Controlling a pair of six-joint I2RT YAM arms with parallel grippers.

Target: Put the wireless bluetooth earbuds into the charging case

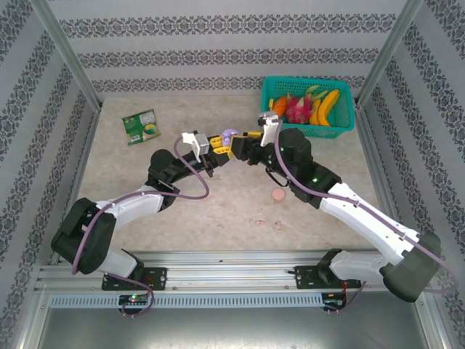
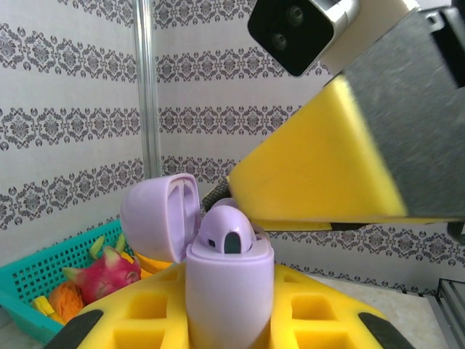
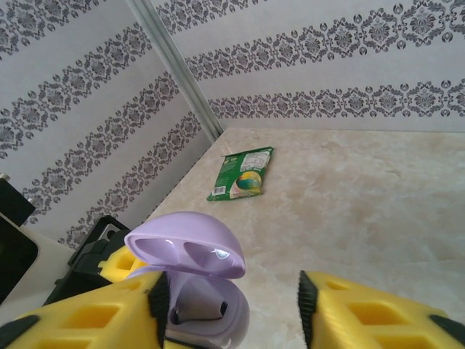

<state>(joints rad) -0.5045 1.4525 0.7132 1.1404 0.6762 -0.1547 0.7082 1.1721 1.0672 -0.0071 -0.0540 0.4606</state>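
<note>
Now — charging case [image 2: 229, 291] aloft above the mid-tabletop [image 1: 218, 211].
Left gripper [image 1: 218, 151] clamps it, lid open; right gripper [image 1: 237, 147], jaws spread, alongside; basket [image 1: 309, 133] at far-right corner.

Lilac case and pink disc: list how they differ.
The lilac case is clamped upright in the left gripper, held up off the table; the pink disc lies flat on the table. The lilac case has its lid swung open with an earbud seated in it; the pink disc shows no opening from above. Both are small, rounded and pastel.
</note>
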